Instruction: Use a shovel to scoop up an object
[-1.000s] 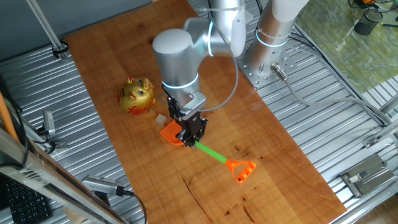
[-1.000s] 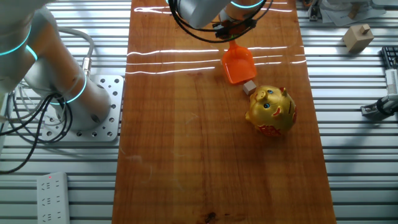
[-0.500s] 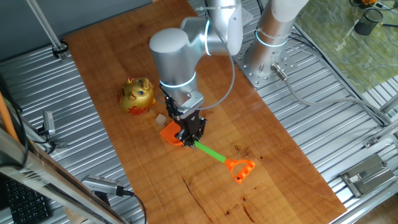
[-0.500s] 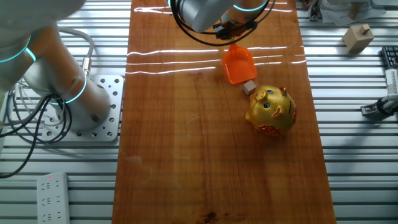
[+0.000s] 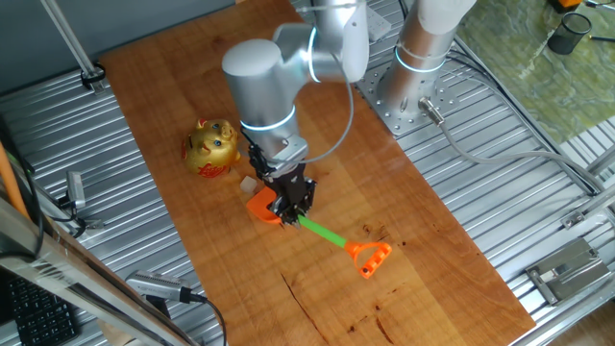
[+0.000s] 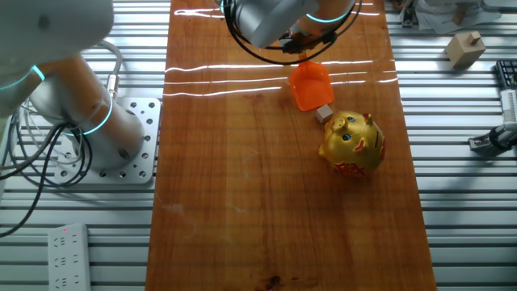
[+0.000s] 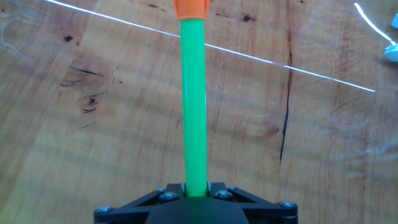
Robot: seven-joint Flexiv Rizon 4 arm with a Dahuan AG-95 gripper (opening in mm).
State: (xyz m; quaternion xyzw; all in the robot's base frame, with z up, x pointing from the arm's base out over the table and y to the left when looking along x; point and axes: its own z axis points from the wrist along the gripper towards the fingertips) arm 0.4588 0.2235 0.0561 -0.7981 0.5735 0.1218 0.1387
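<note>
Hand [image 5: 291, 208] is clamped on the shovel [image 5: 312, 231], pinching the green shaft just behind the orange blade; the hand view shows the shaft [image 7: 194, 99] running straight out from between the fingers toward the loop handle, so the grip looks square on the shaft's axis. The shovel's long axis runs diagonally across the desk [image 5: 183, 96], loop end [image 5: 370, 258] trailing toward the near edge, blade [image 6: 310, 86] leading. The cube [image 6: 324, 114] lies on the desk directly ahead of the blade's front lip, touching it or very nearly so, and is not yet on the blade. Just beyond the cube stands the golden pig figurine [image 6: 352, 144], close enough that it may act as a backstop, or be pushed. The coming move therefore turns on a continued push along the shaft's axis, toward the cube and figurine, with the lip kept low. Compared with one second ago, the arm has shifted only slightly and the blade has hardly moved, leaving the gap to the cube about the same; cube and figurine appear unmoved.
</note>
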